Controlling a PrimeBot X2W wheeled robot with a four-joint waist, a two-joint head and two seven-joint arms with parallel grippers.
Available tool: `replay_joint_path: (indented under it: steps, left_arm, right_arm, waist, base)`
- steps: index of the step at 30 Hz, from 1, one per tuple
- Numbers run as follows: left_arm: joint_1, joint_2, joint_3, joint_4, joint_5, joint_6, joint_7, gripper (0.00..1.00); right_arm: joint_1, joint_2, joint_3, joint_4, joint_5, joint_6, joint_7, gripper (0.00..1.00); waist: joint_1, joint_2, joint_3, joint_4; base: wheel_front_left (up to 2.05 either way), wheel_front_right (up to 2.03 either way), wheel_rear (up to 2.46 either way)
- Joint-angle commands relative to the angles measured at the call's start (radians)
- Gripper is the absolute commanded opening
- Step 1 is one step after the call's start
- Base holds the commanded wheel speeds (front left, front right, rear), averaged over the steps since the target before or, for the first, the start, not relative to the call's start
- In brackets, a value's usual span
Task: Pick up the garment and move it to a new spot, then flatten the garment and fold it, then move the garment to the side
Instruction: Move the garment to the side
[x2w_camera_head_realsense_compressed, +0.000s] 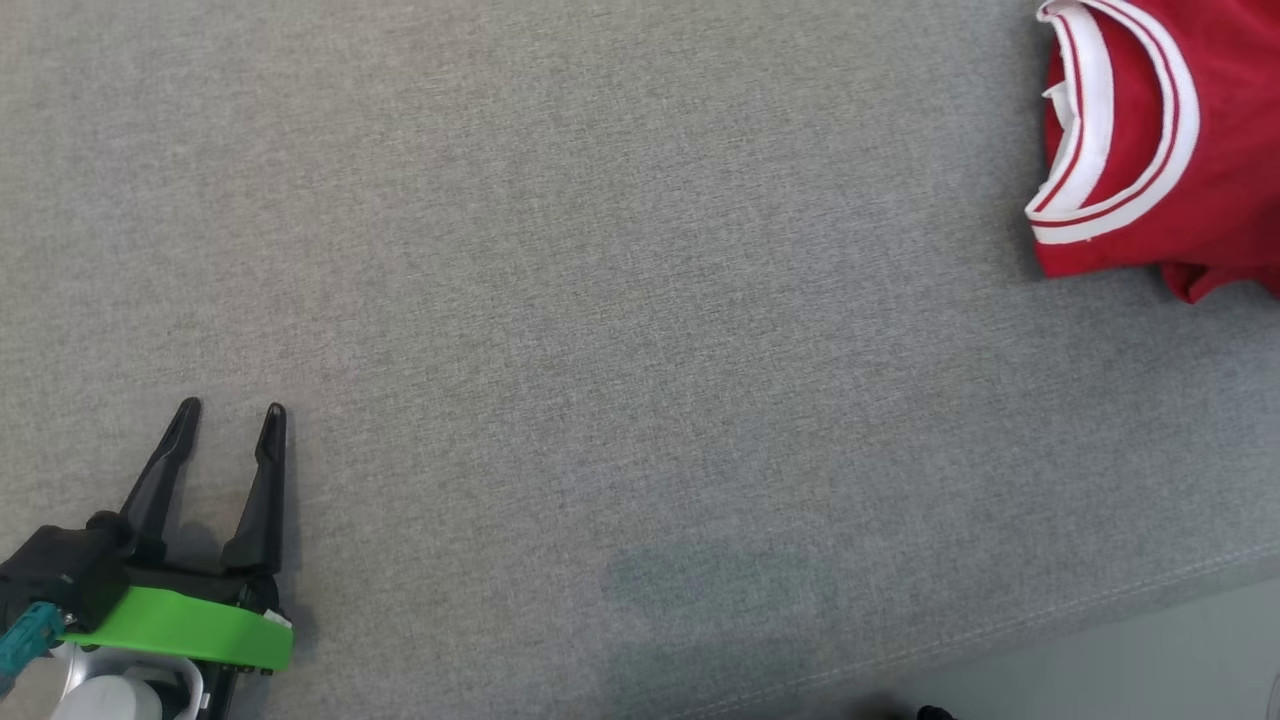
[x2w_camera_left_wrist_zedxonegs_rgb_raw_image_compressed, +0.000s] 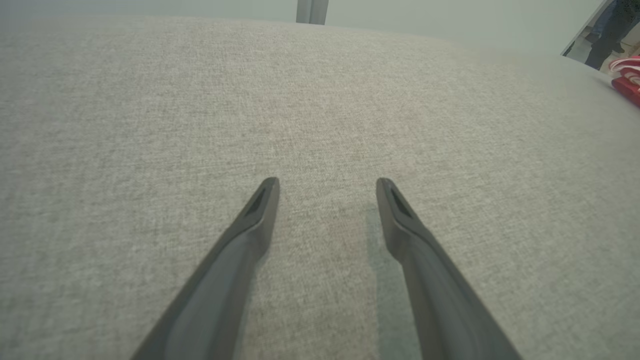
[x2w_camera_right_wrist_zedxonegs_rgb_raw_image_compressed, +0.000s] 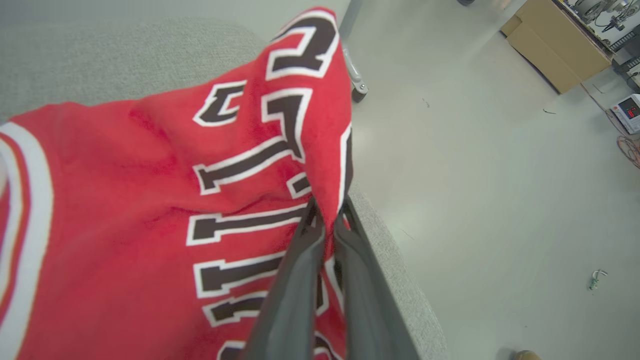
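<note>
At lower left, our left gripper (x2w_camera_head_realsense_compressed: 231, 408) is down on the gray padded table (x2w_camera_head_realsense_compressed: 640, 300), fingers spread wide and holding nothing. At upper right lies the red jersey (x2w_camera_head_realsense_compressed: 1225, 190) — our right gripper (x2w_camera_right_wrist_zedxonegs_rgb_raw_image_compressed: 328, 214) pinches a fold of it by the table's edge.

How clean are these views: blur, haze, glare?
Head view: sharp, evenly lit, soft shadow by the left gripper. Left wrist view: hazy, washed out, grey surface bowed. Right wrist view: garment crisp, right gripper blurred, sheen on the floor.
</note>
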Motion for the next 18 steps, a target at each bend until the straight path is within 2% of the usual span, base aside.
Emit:
replay_joint_path:
  steps: [1, 2, 3, 11, 18]
  left_arm:
    - [-0.014, 0.006, 0.003, -0.002, 0.0, -0.003, -0.003, 1.0]
    - [-0.014, 0.004, 0.007, -0.002, -0.002, -0.003, -0.003, 1.0]
    - [-0.015, 0.001, 0.01, -0.002, -0.003, -0.003, -0.003, 1.0]
    - [-0.007, -0.02, 0.019, 0.006, 0.001, -0.003, -0.003, 1.0]
    - [0.002, -0.07, 0.026, 0.035, 0.005, -0.003, -0.003, 1.0]
  right_arm:
    - [-0.005, -0.007, -0.014, 0.016, -0.03, 0.0, -0.019, 0.0]
    - [-0.002, -0.012, -0.02, 0.027, -0.061, 0.0, -0.046, 0.38]
    - [-0.003, -0.017, -0.029, 0.035, -0.09, 0.0, -0.073, 1.0]
    - [-0.026, -0.006, -0.059, 0.12, -0.196, -0.001, -0.285, 1.0]
    - [-0.019, -0.003, 0.012, 0.142, -0.115, -0.001, -0.482, 1.0]
  waist:
    - [-0.0001, -0.0001, 0.02, 0.026]
    - [-0.0001, -0.0001, 0.021, 0.029]
    - [-0.0001, -0.0001, 0.023, 0.032]
    - [-0.0001, -0.0001, -0.008, 0.035]
    - [-0.0001, -0.0001, -0.103, 0.05]
  base:
    - [0.0, 0.0, 0.0]
    - [0.0, 0.0, 0.0]
    - [0.0, 0.0, 0.0]
    - [0.0, 0.0, 0.0]
    - [0.0, 0.0, 0.0]
